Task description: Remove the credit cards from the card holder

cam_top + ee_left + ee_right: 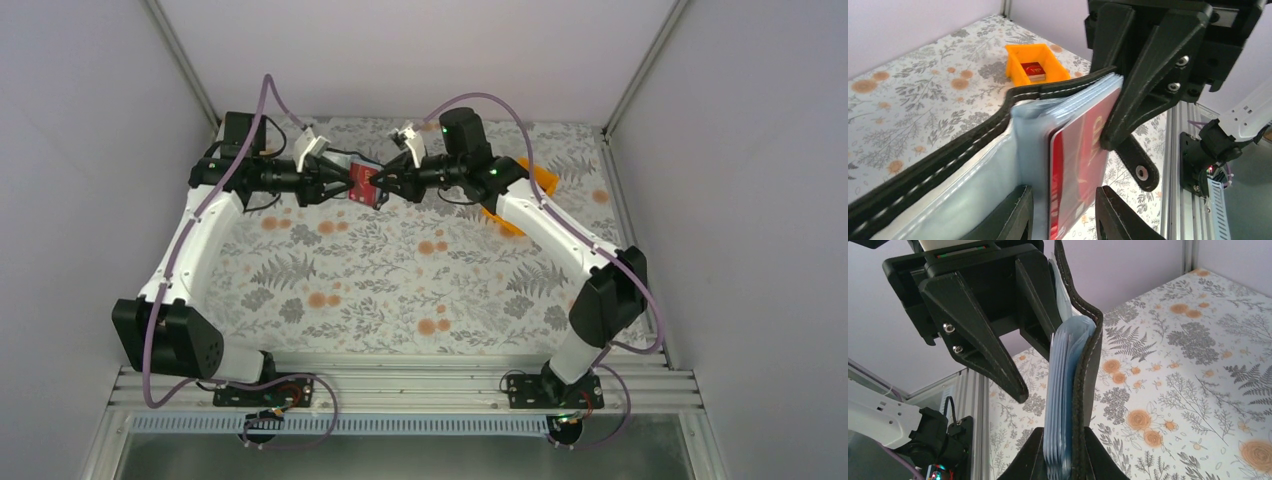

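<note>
The black card holder [938, 165] hangs open in the air between both arms, its grey-blue pockets [1063, 390] fanned out. My right gripper [1068, 452] is shut on the pocket stack and black cover. A red credit card [1078, 165] sticks out of a pocket. My left gripper [1063, 215] straddles that card and one pocket leaf, open, with a gap showing beside the right finger. From the top view the two grippers meet nose to nose over the back of the table, with the red card [363, 186] between them. The clasp tab [1140, 167] dangles free.
An orange bin [1015, 55] stands on the floral table behind the right arm and holds another red card [1032, 70]; in the top view the orange bin [540, 178] is partly hidden by that arm. Grey walls close in the table on three sides.
</note>
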Motion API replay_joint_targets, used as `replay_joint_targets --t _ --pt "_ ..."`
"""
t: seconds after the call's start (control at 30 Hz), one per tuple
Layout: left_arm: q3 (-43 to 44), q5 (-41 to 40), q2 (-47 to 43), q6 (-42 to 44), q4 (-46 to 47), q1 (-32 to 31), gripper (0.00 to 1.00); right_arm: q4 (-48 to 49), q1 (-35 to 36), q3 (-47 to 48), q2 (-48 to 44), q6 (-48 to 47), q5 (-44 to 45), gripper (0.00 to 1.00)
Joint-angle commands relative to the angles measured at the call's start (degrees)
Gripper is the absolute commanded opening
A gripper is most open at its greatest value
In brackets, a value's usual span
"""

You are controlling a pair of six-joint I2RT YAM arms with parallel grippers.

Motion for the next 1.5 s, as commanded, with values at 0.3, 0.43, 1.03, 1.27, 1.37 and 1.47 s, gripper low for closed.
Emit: replay_joint_targets --t 0.3,0.43,1.03,1.27,1.37,1.47 --pt "1.74 5.95 0.27 4.67 -2.74 -4.50 0.22 7.85 1.16 -0.21 -3.50 -1.56 -12.37 0.04" --pt "6.35 9.62 1.53 8.85 -8.73 -7.24 0.21 8.63 1.17 0.86 -1.93 -0.13 -10.03 0.04" --pt "-1.03 11.56 2.42 0.29 -0.99 -2.53 0.02 12.41 -0.15 -2.31 1.73 4.91 -9.31 0.16" --pt "-15.03 11.21 3.43 -0.63 7.62 -0.98 0.02 17.37 -0.17 -13.59 5.69 7.44 -11.69 0.17" --pt "-16.40 10.29 6.23 0.22 8.85 -0.85 0.02 18.50 -0.23 -14.54 9.38 7.06 -12.54 0.17" --pt "-18.84 8.26 10.03 0.67 11.51 -0.19 0.02 18.78 -1.00 -13.99 13.94 6.98 -13.15 0.08"
